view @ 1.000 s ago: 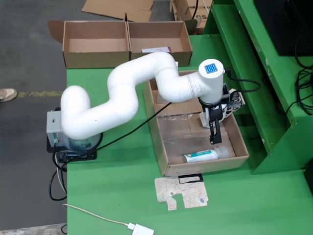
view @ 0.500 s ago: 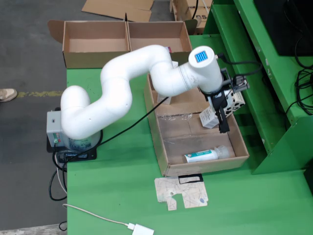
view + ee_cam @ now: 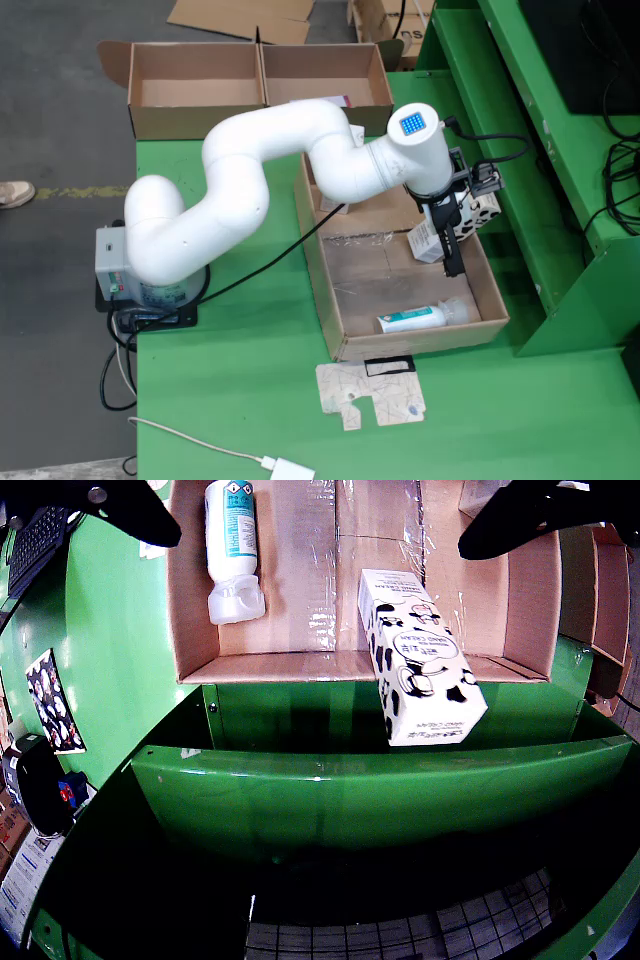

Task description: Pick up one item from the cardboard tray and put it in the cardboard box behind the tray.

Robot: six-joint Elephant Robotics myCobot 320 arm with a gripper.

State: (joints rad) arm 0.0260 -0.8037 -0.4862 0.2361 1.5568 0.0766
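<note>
The cardboard tray [image 3: 324, 275] lies on the green table. In it are a white and teal tube [image 3: 411, 319] near the front wall and a cow-patterned carton [image 3: 424, 241] leaning against the right wall. My black gripper [image 3: 451, 248] hangs over the carton, at the tray's right side. In the wrist view the carton [image 3: 418, 670] rests on the tray's wall [image 3: 300, 666], and the tube [image 3: 230, 542] lies on the tray floor at the left. The gripper [image 3: 320, 540] is open, its fingers [image 3: 120, 505] far apart, with nothing between them.
Two open cardboard boxes [image 3: 198, 90] [image 3: 325, 78] stand side by side behind the tray; the right one holds a flat packet [image 3: 320, 101]. A cardboard scrap [image 3: 372, 392] lies in front of the tray. A green frame [image 3: 560, 190] rises at the right.
The wrist has turned and the gripper has moved from the tray's middle towards the back right, over the carton. The carton and the tube lie where they were.
</note>
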